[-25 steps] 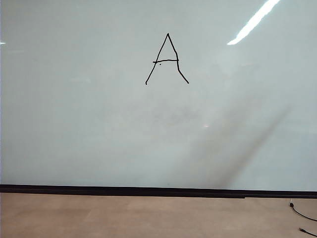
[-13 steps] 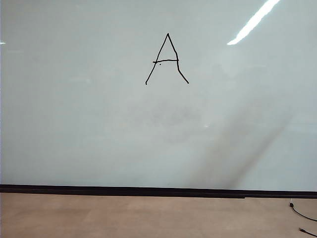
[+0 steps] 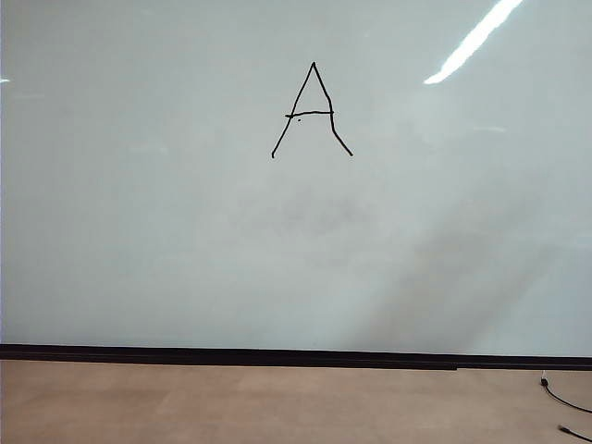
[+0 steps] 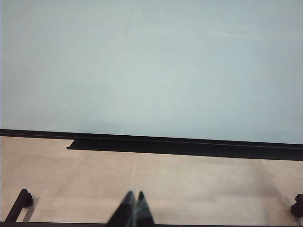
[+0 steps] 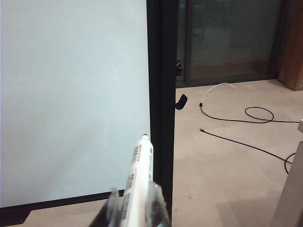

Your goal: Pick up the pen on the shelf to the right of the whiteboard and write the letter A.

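**Ana:** High on the whiteboard [image 3: 139, 231], the letter A [image 3: 313, 111] stands finished. What changed?

**Ben:** Only the faint shadow below it has shifted. The right gripper [image 5: 135, 208], off the board's right edge, stays clamped on the pen [image 5: 139, 175]. The left gripper [image 4: 134, 210], low before the board, looks pressed together, empty. Writing seems done.

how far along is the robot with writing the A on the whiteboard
Done: the letter A stands complete, crossbar included, on the whiteboard. In hand: the right gripper grips the pen, off the board's right edge. The left gripper is shut, idle. Nothing left to write.
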